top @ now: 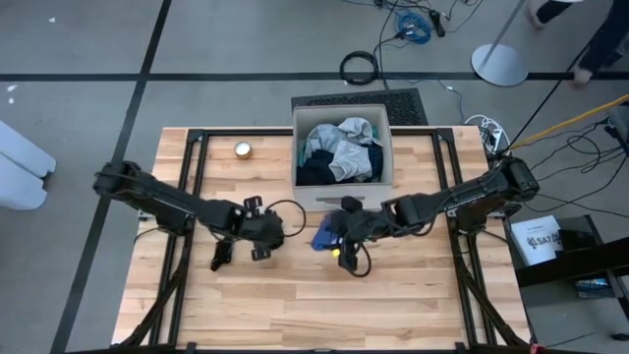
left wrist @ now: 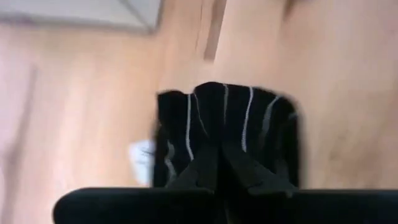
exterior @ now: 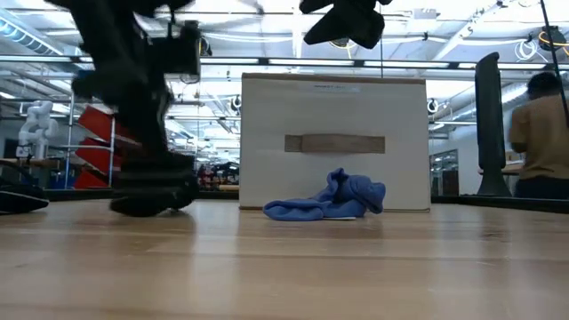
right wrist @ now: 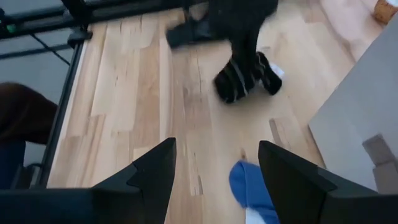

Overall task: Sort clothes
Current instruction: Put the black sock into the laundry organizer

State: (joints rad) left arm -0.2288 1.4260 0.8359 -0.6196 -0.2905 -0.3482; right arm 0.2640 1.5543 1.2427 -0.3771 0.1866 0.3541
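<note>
On table, L claw (left wrist: 221, 165) clamps striped sock (left wrist: 227, 124).

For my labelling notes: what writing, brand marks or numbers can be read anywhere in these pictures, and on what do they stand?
"SAT", then cut off: on the white sign beside the table's right edge, in the view from above; the smaller print beneath it is too small to read.
A faint dark line of print near the top of the box's front, in the table-level view: too blurred to read.
Nothing else readable.
</note>
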